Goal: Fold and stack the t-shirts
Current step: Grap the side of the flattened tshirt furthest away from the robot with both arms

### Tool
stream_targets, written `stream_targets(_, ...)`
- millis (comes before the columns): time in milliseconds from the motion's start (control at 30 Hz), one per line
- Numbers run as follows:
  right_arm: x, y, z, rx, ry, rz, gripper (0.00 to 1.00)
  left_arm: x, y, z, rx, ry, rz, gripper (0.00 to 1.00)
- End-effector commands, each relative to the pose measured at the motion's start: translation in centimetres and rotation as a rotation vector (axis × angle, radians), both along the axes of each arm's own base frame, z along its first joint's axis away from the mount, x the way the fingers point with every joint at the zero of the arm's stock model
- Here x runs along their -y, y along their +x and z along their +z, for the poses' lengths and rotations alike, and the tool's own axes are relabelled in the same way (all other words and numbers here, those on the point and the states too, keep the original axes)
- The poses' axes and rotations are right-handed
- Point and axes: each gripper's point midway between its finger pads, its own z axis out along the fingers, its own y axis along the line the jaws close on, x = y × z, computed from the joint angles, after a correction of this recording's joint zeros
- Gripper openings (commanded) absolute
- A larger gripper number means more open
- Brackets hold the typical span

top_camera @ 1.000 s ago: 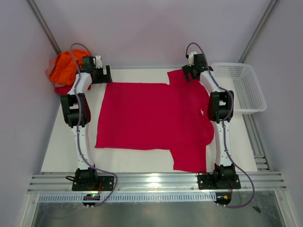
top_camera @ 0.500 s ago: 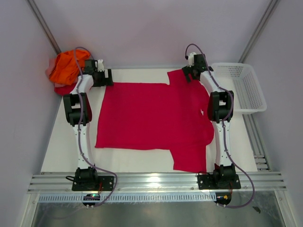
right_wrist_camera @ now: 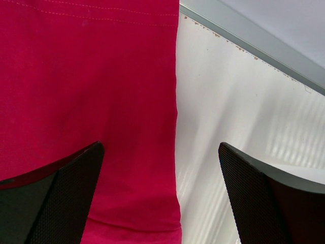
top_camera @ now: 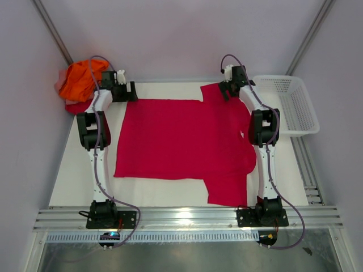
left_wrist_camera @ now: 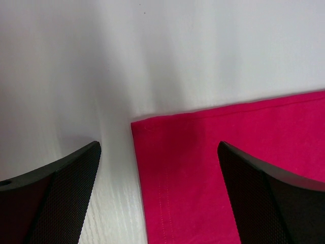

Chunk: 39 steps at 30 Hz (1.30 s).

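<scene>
Left hand (top_camera: pixel 126 90): spread wide, gripping nothing, poised low over the far left corner of the crimson t-shirt (top_camera: pixel 181 139). Seen from its own wrist, between the two dark fingers (left_wrist_camera: pixel 61 193): that corner of the t-shirt, hemmed and stitched, lying flat. Beyond and to the left of the corner, only bare white surface (left_wrist_camera: pixel 76 76). Below the right-side finger, more crimson cloth.

Right hand (top_camera: pixel 227 90): likewise wide open and empty, poised over the far sleeve of the same t-shirt. Under its left-side finger (right_wrist_camera: pixel 56 198) and across to the middle of the gap, crimson sleeve cloth with a stitched hem ahead. Under its right-side finger, bare surface, with a grey metal rim (right_wrist_camera: pixel 244 33) running ahead and to the right.

Spread flat between the two hands and back toward the arm bases: the rest of the crimson t-shirt, its near sleeve close to the right arm's base.

Just outside the left hand, at the far left corner: a heap of other t-shirts (top_camera: pixel 76 82), orange on top, red and pale pink at the edges. Off to the outer side of the right hand, apart from it: a white mesh basket (top_camera: pixel 295 107).
</scene>
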Motion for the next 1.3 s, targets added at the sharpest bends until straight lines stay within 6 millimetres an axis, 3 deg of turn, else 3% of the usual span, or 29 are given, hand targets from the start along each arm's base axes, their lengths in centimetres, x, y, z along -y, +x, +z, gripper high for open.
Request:
stream_targets(0,-0.4,0.5,1.1,0.021,0.009,0.032,0.98,1.2,1.6,0.6,0.050,-0.071,-0.036,0.99)
stream_targets(367,-0.8,0.2,1.0,0.010,0.018,0.067,0.98,2.5,0.8,0.2,0.006,-0.132,-0.100,0.99)
stream_targets(567,-1.2,0.1,1.0,0.005,0.016,0.084,0.98,3.2,-0.7,-0.1,-0.043,-0.151,-0.145,0.89)
stream_targets(667,-1.4,0.1,0.9,0.003,0.004,0.091,0.98,3.5,-1.1,0.1,-0.055,-0.168,-0.162,0.79)
stream_targets(700,-1.4,0.0,0.7,0.000,0.000,0.095,0.98,3.6,-1.4,0.0,-0.067,-0.173,-0.164,0.70)
stream_targets(833,-1.7,-0.1,0.7,0.000,-0.010,0.098,0.98,4.0,-1.8,0.3,-0.079,-0.194,-0.178,0.53)
stream_targets(933,-1.5,0.0,0.7,0.003,-0.012,0.090,0.98,4.0,-2.1,0.2,-0.081,-0.185,-0.198,0.27)
stream_targets(967,-1.4,0.1,0.7,0.005,-0.013,0.086,0.98,4.0,-2.1,0.2,-0.083,-0.186,-0.198,0.12)
stream_targets(1033,-1.3,0.1,0.7,0.010,-0.017,0.074,0.98,4.0,-2.2,0.2,-0.086,-0.186,-0.198,0.00)
stream_targets(1267,-1.0,0.4,1.0,0.027,-0.023,0.052,0.99,4.2,-2.5,1.0,-0.079,-0.187,-0.215,0.00)
